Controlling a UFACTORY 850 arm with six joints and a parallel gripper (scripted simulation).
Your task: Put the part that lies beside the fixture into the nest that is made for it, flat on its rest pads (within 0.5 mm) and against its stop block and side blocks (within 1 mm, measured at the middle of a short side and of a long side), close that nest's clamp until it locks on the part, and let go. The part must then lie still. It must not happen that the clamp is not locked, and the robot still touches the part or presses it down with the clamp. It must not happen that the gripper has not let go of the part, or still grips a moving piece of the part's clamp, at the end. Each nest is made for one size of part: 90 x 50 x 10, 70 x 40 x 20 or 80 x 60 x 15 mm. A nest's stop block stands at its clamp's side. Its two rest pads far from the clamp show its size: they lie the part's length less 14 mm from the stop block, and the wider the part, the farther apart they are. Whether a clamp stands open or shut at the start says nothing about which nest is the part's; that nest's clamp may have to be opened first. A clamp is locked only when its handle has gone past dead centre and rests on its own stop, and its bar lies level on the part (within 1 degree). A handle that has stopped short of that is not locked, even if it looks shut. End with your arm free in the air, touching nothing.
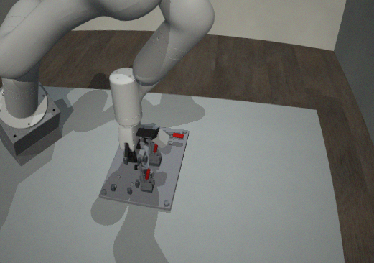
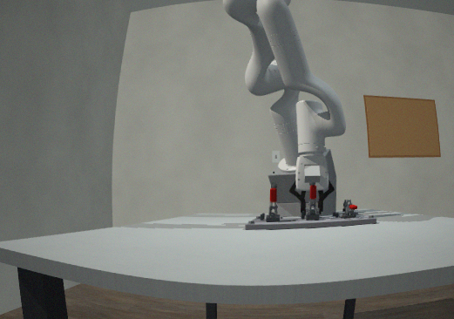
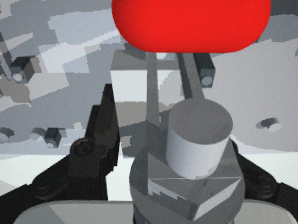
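Observation:
The part (image 3: 129, 86), a pale grey block, shows in the wrist view between the fingers, partly covered by the middle clamp. My gripper (image 1: 131, 155) (image 2: 312, 212) (image 3: 152, 101) is shut on it, low over the fixture plate (image 1: 172, 169) (image 2: 294, 226) (image 3: 250, 95). The right fingertip is hidden in the wrist view. The middle clamp's red handle (image 1: 155, 148) (image 2: 313, 192) (image 3: 191, 22) stands up, and its spindle (image 3: 200, 137) is raised close to the wrist camera. Whether the part touches pads or blocks cannot be told.
The near clamp's red handle (image 1: 148, 174) (image 2: 273, 194) also stands up. The far clamp's red handle (image 1: 178, 135) (image 2: 353, 207) lies low, pointing away from the robot base. Small dark blocks (image 1: 113, 187) (image 3: 52, 137) stand on the plate around the nests.

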